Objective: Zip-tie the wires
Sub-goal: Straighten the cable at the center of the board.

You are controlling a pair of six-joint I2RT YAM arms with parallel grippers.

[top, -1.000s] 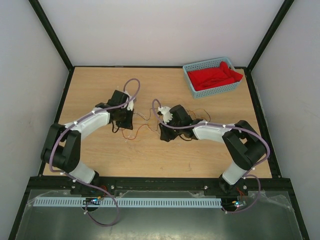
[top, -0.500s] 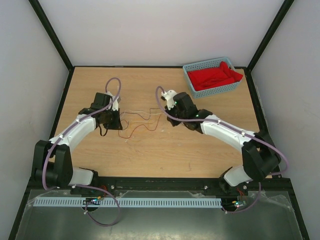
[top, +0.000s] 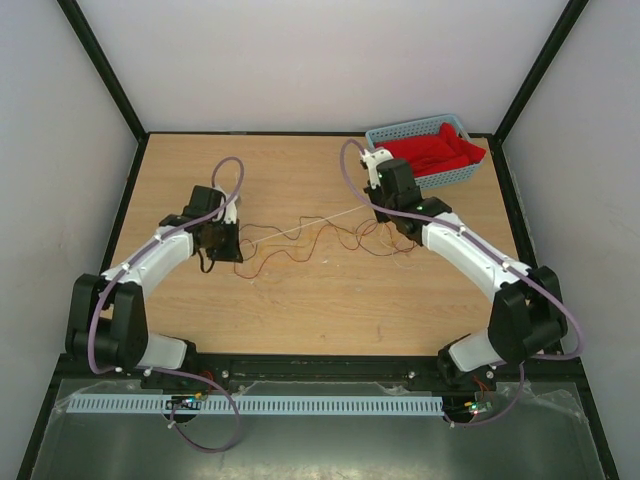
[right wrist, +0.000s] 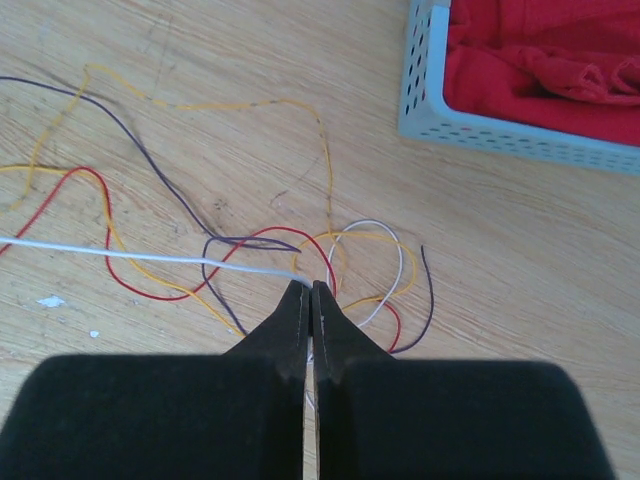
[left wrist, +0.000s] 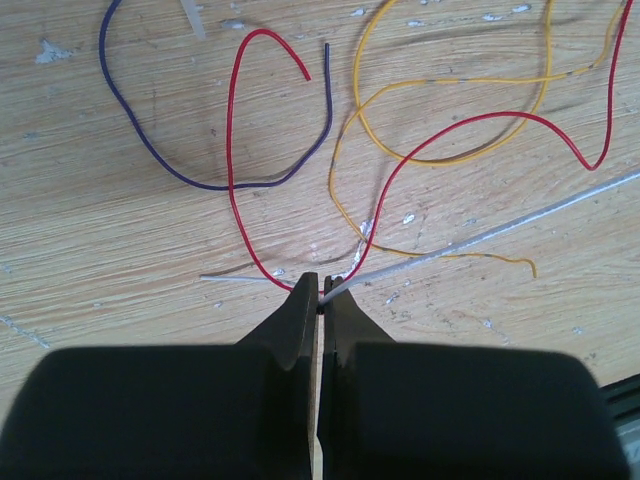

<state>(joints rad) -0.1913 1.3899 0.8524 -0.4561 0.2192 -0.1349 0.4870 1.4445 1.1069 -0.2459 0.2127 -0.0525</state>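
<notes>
The wires point(top: 320, 240) lie spread loosely on the wooden table between the two arms: red point(left wrist: 236, 190), purple point(left wrist: 150, 150) and yellow-orange point(left wrist: 350, 130) strands. A thin white strand point(top: 305, 225) runs taut from one gripper to the other. My left gripper point(top: 224, 246) point(left wrist: 320, 290) is shut on its left end, low over the table. My right gripper point(top: 378, 206) point(right wrist: 309, 288) is shut on the same white strand point(right wrist: 150, 256), with a tangle of red, yellow, purple and white loops point(right wrist: 370, 270) just beyond its tips.
A light blue basket point(top: 421, 183) point(right wrist: 428, 100) holding red cloth point(top: 430, 152) point(right wrist: 540, 60) stands at the back right, close behind the right gripper. Grey walls and a black frame enclose the table.
The right gripper has shut on the white strand and moved back and right toward the basket, pulling it taut. The wires have spread out. The left arm shifted left.
</notes>
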